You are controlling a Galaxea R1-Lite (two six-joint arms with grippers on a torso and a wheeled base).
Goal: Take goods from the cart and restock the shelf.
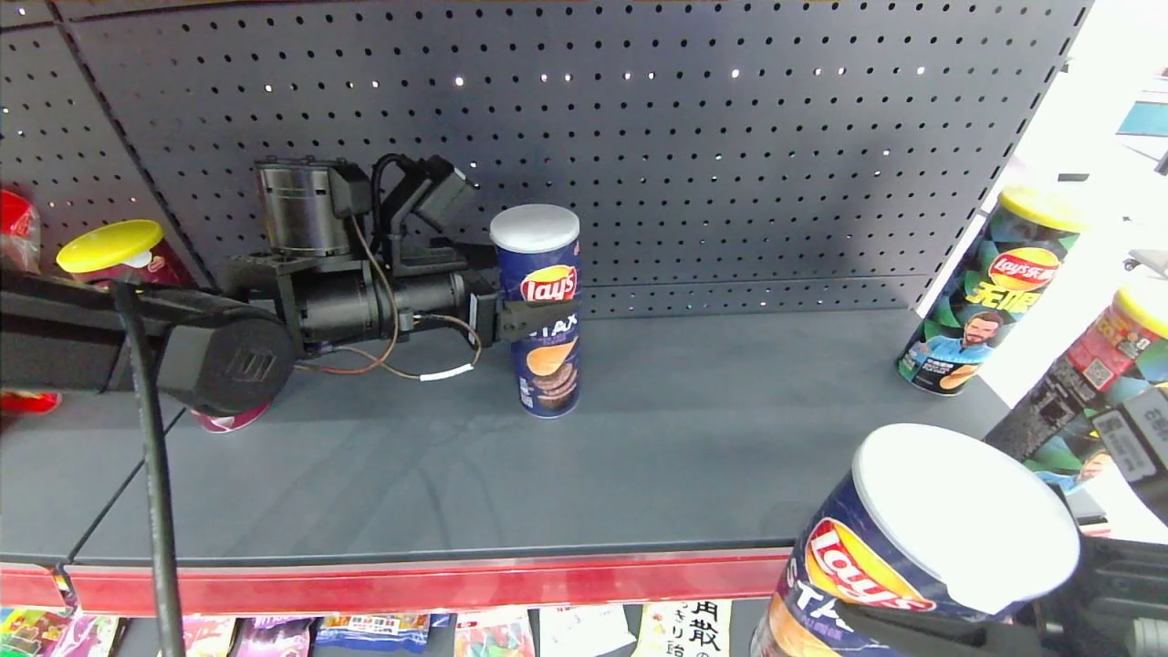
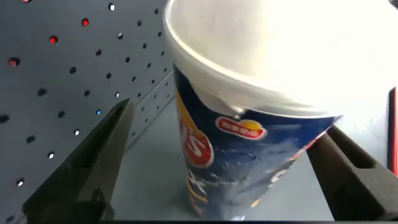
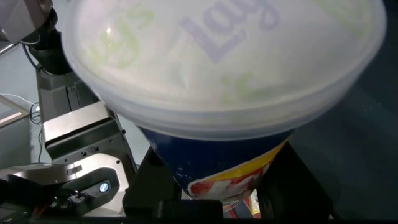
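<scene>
Left claw: we see the left claw (image 1: 540, 318) spread wide around the standing tube. From its wrist, a strip of shelf shows between one finger (image 2: 93, 162) and the tube wall. The other finger sits just beside the wall, and we cannot tell whether it touches.
Standing tube: a blue cardboard chip tube with a white plastic lid (image 1: 546, 365), upright on the grey metal shelf (image 1: 693, 456), between the left claw's jaws.
Right claw: the right claw (image 3: 211, 199) grips a second blue chip tube with a white lid (image 1: 912, 547). The tube is tilted and clear of the shelf board.
Hidden: the left claw's far finger is behind the standing tube. A red tube with a yellow lid (image 1: 114, 246) is mostly covered by the arm behind that claw.
Cut off: the held tube's lower end, and a red-and-black yellow-lidded tube (image 1: 1136, 338) above the right claw.
Hard to make out: a dark labelled object (image 1: 1058, 429) just above the right claw.
Count: we count two blue white-lidded tubes. There are three yellow-lidded tubes, one of them a green-and-black tube (image 1: 985, 301) standing well beyond the left claw's fingertips.
</scene>
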